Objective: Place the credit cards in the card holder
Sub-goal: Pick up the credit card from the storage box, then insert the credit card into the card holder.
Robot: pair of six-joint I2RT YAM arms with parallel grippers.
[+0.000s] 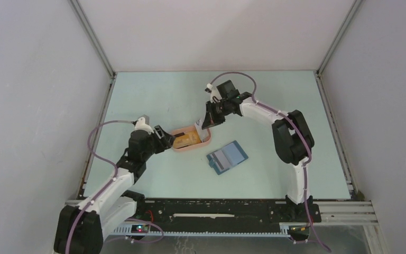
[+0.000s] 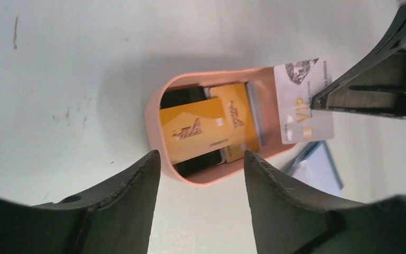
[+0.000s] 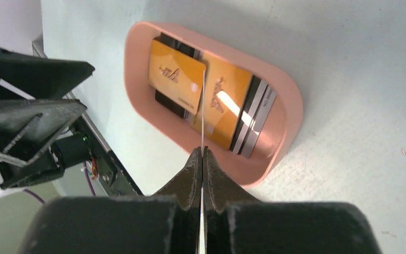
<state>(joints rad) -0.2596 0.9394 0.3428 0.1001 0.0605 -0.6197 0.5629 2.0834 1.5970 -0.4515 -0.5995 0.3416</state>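
The right hand (image 3: 202, 154) clamps the whitish card (image 2: 302, 103) edge-on above the pink tray (image 3: 291, 106), ready to carry. The left hand (image 2: 202, 157), spread apart, waits at the tray's end, not touching it. The card holder (image 1: 227, 157) lies open near the right hand.

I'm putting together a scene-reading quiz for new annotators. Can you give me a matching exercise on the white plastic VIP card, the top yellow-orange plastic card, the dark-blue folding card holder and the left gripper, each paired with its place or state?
Things:
1. white plastic VIP card
2. top yellow-orange plastic card
3. dark-blue folding card holder
4. left gripper

Places or states:
A. lies open beside the salmon-pink oval tray
B. jaws apart
C. pinched in the shut right gripper
D. lies inside the tray

Pairs: 1-C, 2-D, 3-A, 4-B.
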